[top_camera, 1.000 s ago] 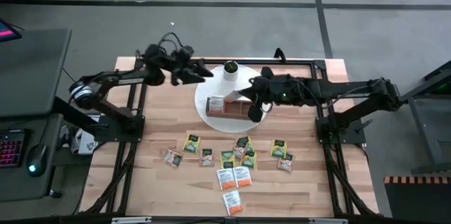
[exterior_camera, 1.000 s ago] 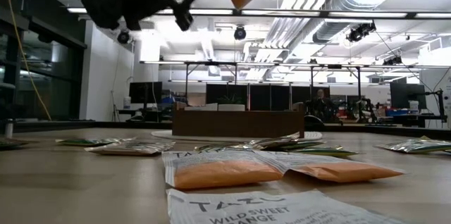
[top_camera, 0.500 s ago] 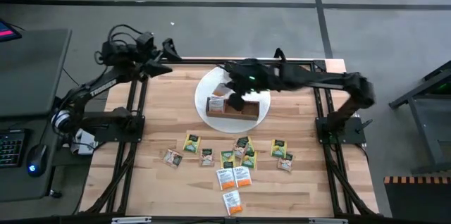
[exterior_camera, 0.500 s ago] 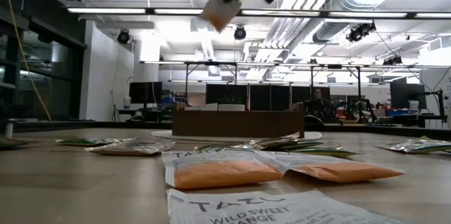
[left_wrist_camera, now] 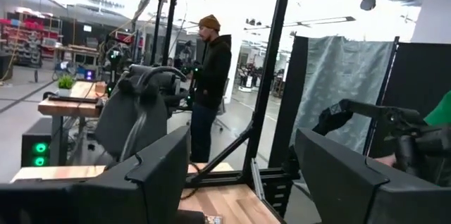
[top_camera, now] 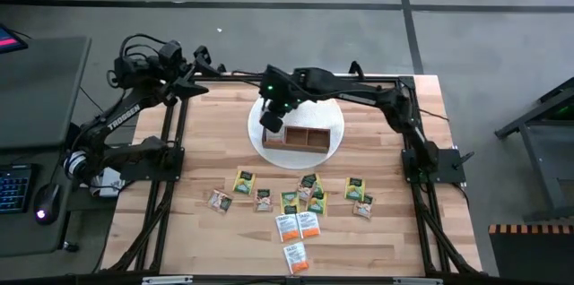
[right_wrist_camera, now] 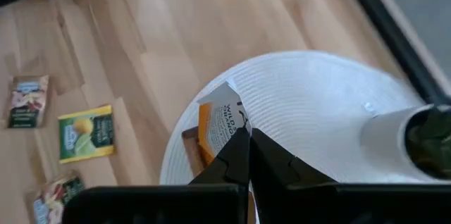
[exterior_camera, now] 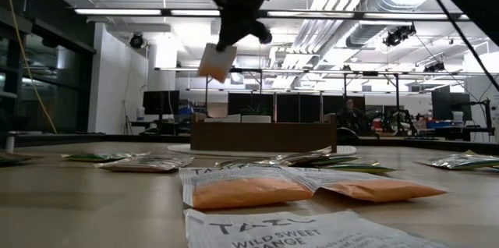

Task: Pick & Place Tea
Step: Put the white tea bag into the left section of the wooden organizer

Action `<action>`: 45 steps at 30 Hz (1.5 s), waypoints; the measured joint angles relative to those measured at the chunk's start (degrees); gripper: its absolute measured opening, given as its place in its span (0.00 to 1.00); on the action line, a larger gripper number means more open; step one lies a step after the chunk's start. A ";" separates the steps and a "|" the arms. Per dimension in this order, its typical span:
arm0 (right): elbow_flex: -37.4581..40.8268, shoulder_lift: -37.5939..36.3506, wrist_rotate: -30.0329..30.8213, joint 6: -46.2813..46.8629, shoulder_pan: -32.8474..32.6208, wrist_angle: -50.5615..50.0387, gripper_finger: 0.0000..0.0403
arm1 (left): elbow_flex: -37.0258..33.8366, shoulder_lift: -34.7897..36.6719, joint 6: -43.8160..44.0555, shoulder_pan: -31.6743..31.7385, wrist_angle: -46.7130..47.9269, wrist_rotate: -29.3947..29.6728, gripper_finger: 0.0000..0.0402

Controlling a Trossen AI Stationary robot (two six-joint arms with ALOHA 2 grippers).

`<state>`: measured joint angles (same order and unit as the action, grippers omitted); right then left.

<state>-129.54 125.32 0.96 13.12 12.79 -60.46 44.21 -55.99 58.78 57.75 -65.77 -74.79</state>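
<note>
My right gripper (top_camera: 272,116) hangs over the left end of the brown wooden tray (top_camera: 305,138), which stands on a round white plate (top_camera: 330,116). It is shut on an orange tea sachet (right_wrist_camera: 217,122), seen in the low view as a pale sachet (exterior_camera: 216,62) high above the table. Several more tea sachets (top_camera: 289,202) lie flat on the wooden table nearer the front edge. My left gripper (top_camera: 199,74) is open and holds nothing, raised over the table's far left corner. My right gripper pinches the sachet's edge (right_wrist_camera: 237,120) between its two fingertips (right_wrist_camera: 238,146). The fingers slant down from the far right. The sachet hangs tilted below them, clear of the tray and the plate.
A small white cylinder with a dark green top (right_wrist_camera: 421,137) stands on the plate's far side. Black frame bars (top_camera: 170,142) run along the table's left, right and far edges. In the left wrist view a person (left_wrist_camera: 211,83) stands in the room beyond.
My right gripper has carried the sachet toward the table's left and somewhat down, from above the plate's right part to over the tray's left end, tipping steeper. My left gripper has drawn back up toward the far left corner.
</note>
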 joint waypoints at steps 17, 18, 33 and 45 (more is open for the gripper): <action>7.46 2.99 -4.82 6.65 -0.39 1.73 0.00 | 0.00 0.04 0.04 0.01 -0.07 -0.10 0.63; 8.44 2.99 -4.80 6.95 -0.61 1.95 0.00 | 0.00 0.04 0.04 0.01 -0.07 -0.10 0.63; 15.37 2.99 -0.09 7.19 -1.17 10.22 0.00 | 0.00 0.04 0.09 0.01 -0.07 -0.08 0.63; 15.37 2.99 -0.69 1.65 -1.17 10.85 0.00 | 0.00 0.04 0.07 0.01 -0.07 -0.04 0.63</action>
<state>-114.17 128.31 0.28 14.77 11.62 -49.60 44.21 -55.94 58.85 57.76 -65.84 -74.84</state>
